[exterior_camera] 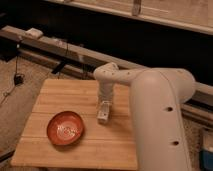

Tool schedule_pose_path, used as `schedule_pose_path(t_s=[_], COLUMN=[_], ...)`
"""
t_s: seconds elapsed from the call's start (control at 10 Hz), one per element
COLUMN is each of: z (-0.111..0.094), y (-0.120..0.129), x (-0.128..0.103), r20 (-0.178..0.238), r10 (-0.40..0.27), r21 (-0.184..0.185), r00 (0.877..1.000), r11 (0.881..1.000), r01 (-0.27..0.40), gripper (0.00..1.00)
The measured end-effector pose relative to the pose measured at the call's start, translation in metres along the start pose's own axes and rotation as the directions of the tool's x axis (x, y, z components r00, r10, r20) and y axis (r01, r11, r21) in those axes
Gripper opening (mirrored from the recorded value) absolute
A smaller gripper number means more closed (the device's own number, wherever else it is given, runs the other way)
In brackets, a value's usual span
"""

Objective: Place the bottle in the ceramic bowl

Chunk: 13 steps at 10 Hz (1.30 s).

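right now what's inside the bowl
The bowl is empty: only its own pale speckled centre shows, and nothing covers it. The gripper hangs over the table to the bowl's right.

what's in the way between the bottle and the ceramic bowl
Nothing visible. The bottle is at the gripper, low over the wooden table, to the right of the ceramic bowl in the camera view. Only bare tabletop lies between them.

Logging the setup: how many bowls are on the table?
1: the round red-orange ceramic bowl, front left on the wooden table. The gripper is to its right, at the slim white bottle. The arm may hide more.
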Motion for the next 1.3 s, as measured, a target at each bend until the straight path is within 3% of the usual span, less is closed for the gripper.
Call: schedule_pose_path(t_s=[0.6,0.7,1.0,1.3], z=[-0.007,-0.015,-0.065,-0.093], y=[-0.001,0.0,0.017,0.068], x=[0.004,0.006,0.028,0.063], r20=[-0.007,-0.004,0.019,0.033], r10=[-0.006,-0.002,-0.032,-0.143], r21=[0.006,0.01,0.007,-0.001], r00=[1.0,1.0,0.999,0.989], r11=[1.0,1.0,0.999,0.99], r01=[0.006,0.002,0.032,0.143], gripper=[0.02,0.0,0.0,0.0])
